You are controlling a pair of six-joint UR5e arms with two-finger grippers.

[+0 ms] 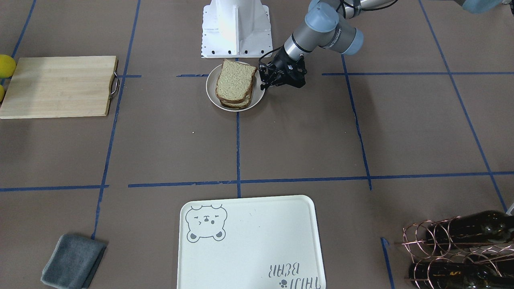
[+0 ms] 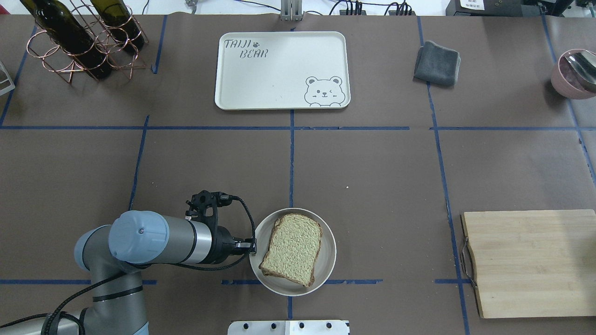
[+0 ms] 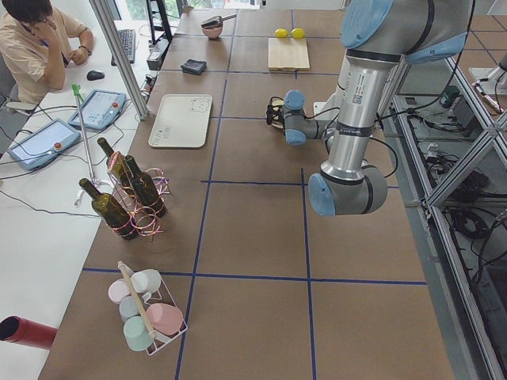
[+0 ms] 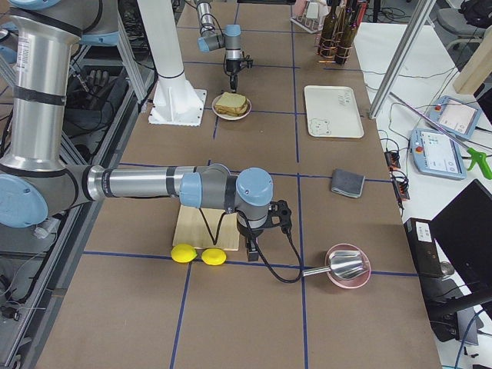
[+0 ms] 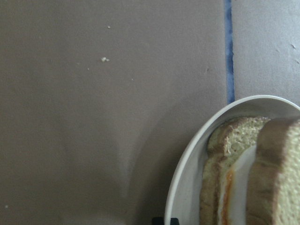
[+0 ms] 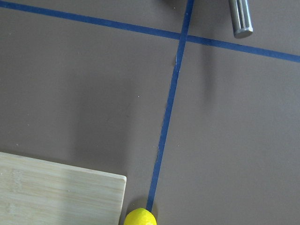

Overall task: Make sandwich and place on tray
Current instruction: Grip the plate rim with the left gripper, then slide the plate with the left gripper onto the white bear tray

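- Tray [image 2: 279,70]: white, at the far side of the table from the robot. Grey lettering "TAIJI BEAR" with a paw print in one corner, bear face in the opposite corner. Nothing on it.
- Cutting board [image 2: 531,260]: light wood, no markings.
- Bowl [image 2: 329,260]: white, round, near the robot's base, well apart from the tray.
- Sandwich [image 2: 293,249]: lies in the bowl. Egg white and orange yolk show between the slices in the left wrist view.
- Left gripper [image 2: 253,245]: fingertips at the bowl's rim; clamped on it.
- Right gripper [image 4: 251,252]: beside the cutting board; opening cannot be told.
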